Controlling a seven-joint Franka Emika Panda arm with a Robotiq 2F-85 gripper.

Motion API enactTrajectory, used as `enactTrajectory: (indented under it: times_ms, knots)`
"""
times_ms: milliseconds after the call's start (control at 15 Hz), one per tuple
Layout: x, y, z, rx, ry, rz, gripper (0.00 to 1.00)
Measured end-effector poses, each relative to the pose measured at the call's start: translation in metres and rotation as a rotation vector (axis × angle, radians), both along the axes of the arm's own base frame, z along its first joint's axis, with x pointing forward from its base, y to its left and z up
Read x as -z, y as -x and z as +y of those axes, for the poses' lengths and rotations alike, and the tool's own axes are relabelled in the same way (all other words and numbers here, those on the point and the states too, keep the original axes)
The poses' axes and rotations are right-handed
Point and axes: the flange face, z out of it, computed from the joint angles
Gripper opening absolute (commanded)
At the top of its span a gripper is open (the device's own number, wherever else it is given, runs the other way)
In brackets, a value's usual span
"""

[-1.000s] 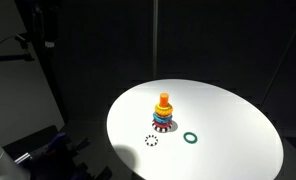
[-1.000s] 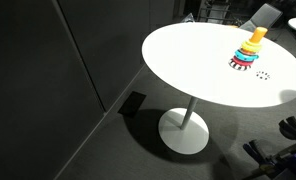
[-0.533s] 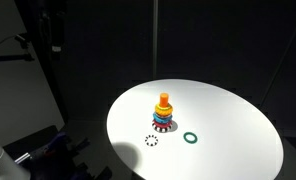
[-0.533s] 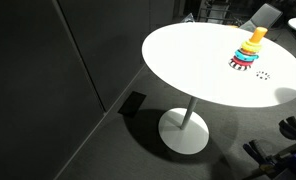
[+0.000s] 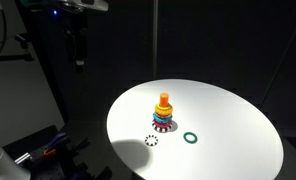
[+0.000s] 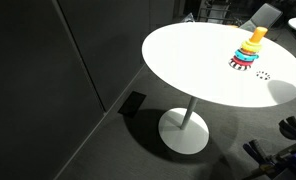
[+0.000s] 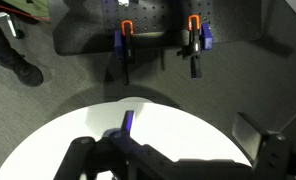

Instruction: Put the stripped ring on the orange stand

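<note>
The stripped ring (image 5: 151, 140) lies flat on the white round table (image 5: 228, 115), just in front of the ring stack. It also shows in an exterior view (image 6: 262, 75). The orange stand (image 5: 164, 98) rises from the stack of coloured rings in both exterior views (image 6: 258, 34). My gripper (image 5: 77, 52) hangs high off the table's edge, far from the ring. In the wrist view the gripper (image 7: 173, 150) is open and empty above the table (image 7: 188, 125). Ring and stand are out of the wrist view.
A plain dark green ring (image 5: 191, 138) lies on the table beside the stack. Two orange and blue clamps (image 7: 128, 32) are fixed to the edge of the black perforated platform. A person's shoe (image 7: 23, 68) is on the floor. The table stands on a white pedestal foot (image 6: 184, 130).
The arm has swung toward the table in the exterior view. The rings and the stand have not moved.
</note>
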Motion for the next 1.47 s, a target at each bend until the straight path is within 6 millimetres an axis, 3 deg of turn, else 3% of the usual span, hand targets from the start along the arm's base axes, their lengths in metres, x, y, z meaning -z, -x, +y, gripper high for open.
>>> enactTrajectory:
  times_ms: [933,1467]
  knots:
    - [0.114,-0.086,-0.054,0.112,0.066,-0.078,1.00]
    - [0.170,-0.115,-0.078,0.145,0.114,-0.089,1.00]
